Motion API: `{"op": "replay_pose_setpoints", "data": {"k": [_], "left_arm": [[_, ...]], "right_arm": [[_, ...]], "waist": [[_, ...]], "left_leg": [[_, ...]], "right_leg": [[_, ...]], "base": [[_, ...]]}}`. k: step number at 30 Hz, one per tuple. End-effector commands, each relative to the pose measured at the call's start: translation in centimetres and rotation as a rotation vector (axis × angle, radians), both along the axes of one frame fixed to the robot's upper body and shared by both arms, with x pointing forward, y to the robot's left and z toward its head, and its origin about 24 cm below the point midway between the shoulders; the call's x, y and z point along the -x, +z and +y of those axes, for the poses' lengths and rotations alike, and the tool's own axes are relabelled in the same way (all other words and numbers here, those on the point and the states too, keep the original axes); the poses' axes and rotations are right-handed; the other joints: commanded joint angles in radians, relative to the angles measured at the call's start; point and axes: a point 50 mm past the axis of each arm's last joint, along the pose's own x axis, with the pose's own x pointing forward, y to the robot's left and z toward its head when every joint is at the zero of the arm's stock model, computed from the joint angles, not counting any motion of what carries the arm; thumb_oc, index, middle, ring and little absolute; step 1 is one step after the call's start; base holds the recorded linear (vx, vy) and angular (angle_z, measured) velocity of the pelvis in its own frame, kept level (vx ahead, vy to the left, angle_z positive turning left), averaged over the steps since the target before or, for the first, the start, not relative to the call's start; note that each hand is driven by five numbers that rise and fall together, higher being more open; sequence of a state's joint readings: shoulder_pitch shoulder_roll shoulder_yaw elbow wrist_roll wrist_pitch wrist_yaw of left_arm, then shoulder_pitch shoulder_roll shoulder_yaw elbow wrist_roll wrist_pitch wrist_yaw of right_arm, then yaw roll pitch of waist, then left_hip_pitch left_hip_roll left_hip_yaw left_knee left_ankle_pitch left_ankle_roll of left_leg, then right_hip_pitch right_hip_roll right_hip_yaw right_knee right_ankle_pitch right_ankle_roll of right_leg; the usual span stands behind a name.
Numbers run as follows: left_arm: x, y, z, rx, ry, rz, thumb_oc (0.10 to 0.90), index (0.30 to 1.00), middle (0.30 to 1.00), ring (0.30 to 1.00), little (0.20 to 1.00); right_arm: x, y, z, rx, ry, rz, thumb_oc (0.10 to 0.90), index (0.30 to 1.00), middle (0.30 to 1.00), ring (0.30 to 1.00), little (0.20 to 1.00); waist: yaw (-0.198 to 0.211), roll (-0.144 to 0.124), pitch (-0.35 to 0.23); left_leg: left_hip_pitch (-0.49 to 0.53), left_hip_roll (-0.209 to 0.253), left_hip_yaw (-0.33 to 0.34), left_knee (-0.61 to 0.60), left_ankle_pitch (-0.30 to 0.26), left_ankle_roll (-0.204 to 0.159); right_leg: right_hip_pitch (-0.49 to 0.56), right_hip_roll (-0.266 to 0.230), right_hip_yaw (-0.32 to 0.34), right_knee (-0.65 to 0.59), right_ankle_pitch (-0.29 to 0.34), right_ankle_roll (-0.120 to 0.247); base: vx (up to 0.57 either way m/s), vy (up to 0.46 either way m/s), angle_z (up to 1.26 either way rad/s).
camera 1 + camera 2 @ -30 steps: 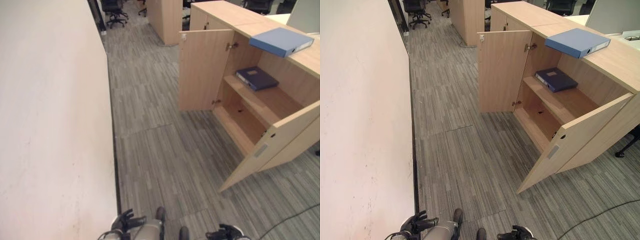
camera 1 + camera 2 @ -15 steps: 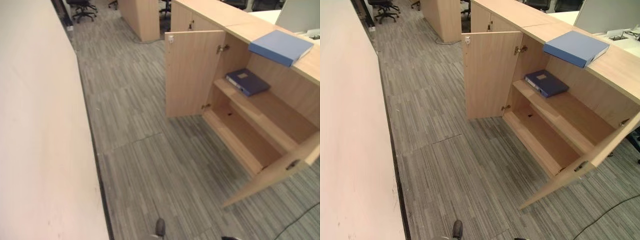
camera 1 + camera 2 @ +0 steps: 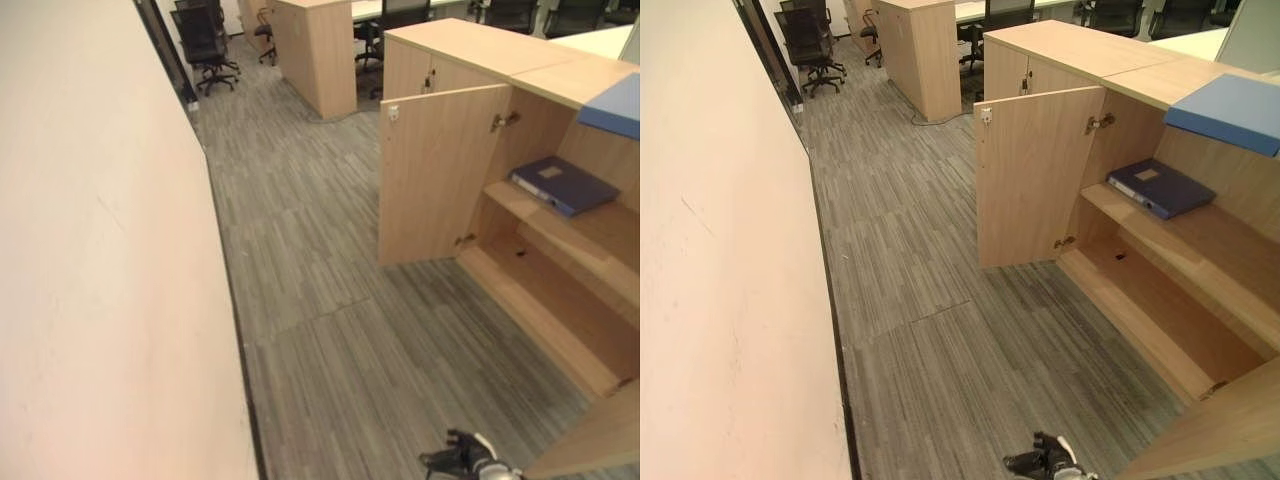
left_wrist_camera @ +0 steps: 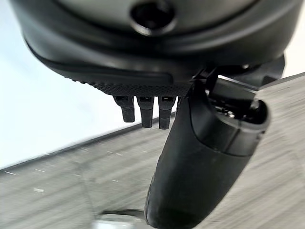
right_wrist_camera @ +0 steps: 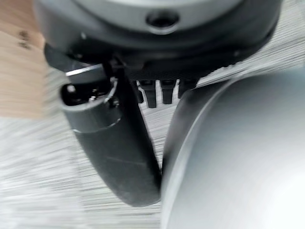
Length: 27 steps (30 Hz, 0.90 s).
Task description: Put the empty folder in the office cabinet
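A light blue folder (image 3: 1230,112) lies flat on top of the wooden office cabinet (image 3: 1110,55). A dark blue folder (image 3: 563,185) lies on the cabinet's upper shelf (image 3: 1200,235), and the lower shelf (image 3: 1160,310) is bare. Both cabinet doors stand open: the far door (image 3: 435,170) and the near door (image 3: 1220,430). My right hand (image 3: 465,462) hangs low near the near door, open and holding nothing. In its wrist view my left hand (image 4: 200,162) is over the carpet by the wall, fingers relaxed and holding nothing.
A long pale wall (image 3: 100,250) runs along my left side. Grey striped carpet (image 3: 330,300) lies between it and the cabinet. Farther back stand another wooden unit (image 3: 315,50) and black office chairs (image 3: 205,40).
The whole picture has swung, so the camera has moved; the cabinet now sits further to the right. Folders and doors stand as before. The right hand shows again at the bottom edge.
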State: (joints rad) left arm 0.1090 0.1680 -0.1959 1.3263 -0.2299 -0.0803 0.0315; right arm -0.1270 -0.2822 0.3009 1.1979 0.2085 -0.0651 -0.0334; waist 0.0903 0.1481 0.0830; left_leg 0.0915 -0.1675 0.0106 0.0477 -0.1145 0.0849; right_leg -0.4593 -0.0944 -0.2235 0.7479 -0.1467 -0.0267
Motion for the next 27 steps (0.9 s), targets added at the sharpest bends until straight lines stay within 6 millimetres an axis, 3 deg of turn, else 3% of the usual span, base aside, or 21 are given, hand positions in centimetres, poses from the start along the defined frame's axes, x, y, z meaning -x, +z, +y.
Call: {"op": "replay_pose_setpoints", "data": {"k": [1,3,4,6,8,10,12,15,20,22,27], "left_arm": [[-0.9,0.4,1.6,-0.031,0.01,-0.046,0.8,0.9,0.9,0.9,0.9],[-1.0,0.4,1.6,-0.037,0.02,-0.048,0.8,0.9,0.9,0.9,0.9],[-1.1,0.4,1.6,-0.037,0.027,-0.052,0.8,0.9,0.9,0.9,0.9],[-1.0,0.4,1.6,-0.037,0.034,-0.052,0.8,0.9,0.9,0.9,0.9],[-0.5,0.3,1.7,-0.04,0.031,-0.024,0.8,0.9,0.9,0.9,0.9],[0.2,0.2,1.5,-0.038,0.032,-0.002,0.8,0.9,0.9,0.9,0.9],[0.3,0.1,1.2,-0.027,0.046,0.001,0.8,0.9,0.9,0.9,0.9],[-0.2,0.2,1.1,-0.028,0.05,-0.012,0.8,0.9,0.9,0.9,0.9],[-2.2,0.4,1.0,-0.031,0.037,-0.072,0.8,0.9,0.9,0.9,0.9],[-3.2,0.5,0.6,-0.026,0.008,-0.103,0.8,0.9,0.9,0.9,0.9],[-4.1,0.6,0.6,-0.032,-0.028,-0.127,0.8,0.9,0.9,0.9,0.9]], "right_arm": [[0.7,-0.6,1.5,-0.047,-0.019,0.017,0.8,0.9,0.9,0.9,0.9],[0.5,-0.5,1.4,-0.052,-0.032,0.008,0.8,0.9,0.9,0.9,0.9],[0.6,-0.5,1.3,-0.051,-0.037,0.011,0.8,0.9,0.9,0.9,0.9],[0.7,-0.6,1.2,-0.05,-0.039,0.017,0.8,0.9,0.9,0.9,0.9],[2.3,-1.1,1.0,-0.05,-0.055,0.064,0.8,0.9,0.9,0.9,0.9],[3.0,-1.3,1.0,-0.048,-0.052,0.088,0.8,0.9,0.9,0.9,0.9],[4.6,-1.8,0.8,-0.047,-0.052,0.141,0.8,0.9,0.9,0.9,0.9],[5.9,-2.1,0.5,-0.041,-0.063,0.186,0.8,0.9,0.9,0.9,0.9],[6.1,-2.1,0.2,-0.047,-0.113,0.176,0.8,0.9,0.9,0.9,0.9],[6.0,-1.9,-0.4,-0.043,-0.159,0.159,0.8,0.9,0.9,0.9,0.9],[6.2,-1.9,-0.6,-0.039,-0.183,0.156,0.8,0.9,0.9,0.9,0.9]], "waist": [[-0.011,-0.074,0.067],[-0.023,-0.086,0.076],[-0.03,-0.101,0.083],[-0.031,-0.109,0.085],[-0.024,-0.137,0.071],[-0.024,-0.146,0.057],[-0.029,-0.15,0.043],[-0.039,-0.153,0.041],[-0.046,-0.165,0.049],[-0.055,-0.168,0.033],[-0.066,-0.164,0.014]], "left_leg": [[-0.079,0.037,-0.034,-0.044,0.12,0.021],[-0.045,0.036,-0.043,-0.057,0.11,0.007],[-0.013,0.033,-0.052,-0.066,0.095,-0.004],[0.003,0.031,-0.055,-0.065,0.081,-0.007],[0.046,0.023,-0.075,-0.067,0.039,-0.015],[0.068,0.031,-0.077,-0.081,0.027,-0.019],[0.101,0.069,-0.094,-0.094,0.011,-0.03],[0.1,0.111,-0.107,-0.075,-0.005,-0.049],[0.078,0.142,-0.12,-0.021,0.004,-0.074],[0.095,0.173,-0.112,-0.039,0.022,-0.091],[0.107,0.201,-0.097,-0.092,0.072,-0.108]], "right_leg": [[0.24,-0.064,0.036,-0.359,0.198,0.084],[0.231,-0.048,0.06,-0.562,0.257,0.113],[0.227,-0.039,0.084,-0.706,0.318,0.136],[0.227,-0.037,0.088,-0.75,0.34,0.146],[0.265,-0.047,0.054,-0.829,0.37,0.158],[0.279,-0.046,0.055,-0.822,0.378,0.155],[0.274,-0.028,0.073,-0.775,0.372,0.141],[0.248,0.008,0.088,-0.716,0.318,0.117],[0.251,0.033,0.07,-0.67,0.27,0.095],[0.267,0.062,0.057,-0.677,0.248,0.088],[0.271,0.075,0.044,-0.683,0.236,0.08]], "base": [[0.13,-0.074,0.37],[0.22,-0.111,1.03],[0.31,-0.154,0.43],[0.26,-0.129,-0.33],[0.3,-0.152,-0.23],[0.28,-0.121,-0.33],[0.47,-0.246,0.08],[0.31,-0.23,-0.02],[0.17,-0.174,0.11],[0.24,-0.204,0.29],[0.11,-0.07,-0.01]]}}
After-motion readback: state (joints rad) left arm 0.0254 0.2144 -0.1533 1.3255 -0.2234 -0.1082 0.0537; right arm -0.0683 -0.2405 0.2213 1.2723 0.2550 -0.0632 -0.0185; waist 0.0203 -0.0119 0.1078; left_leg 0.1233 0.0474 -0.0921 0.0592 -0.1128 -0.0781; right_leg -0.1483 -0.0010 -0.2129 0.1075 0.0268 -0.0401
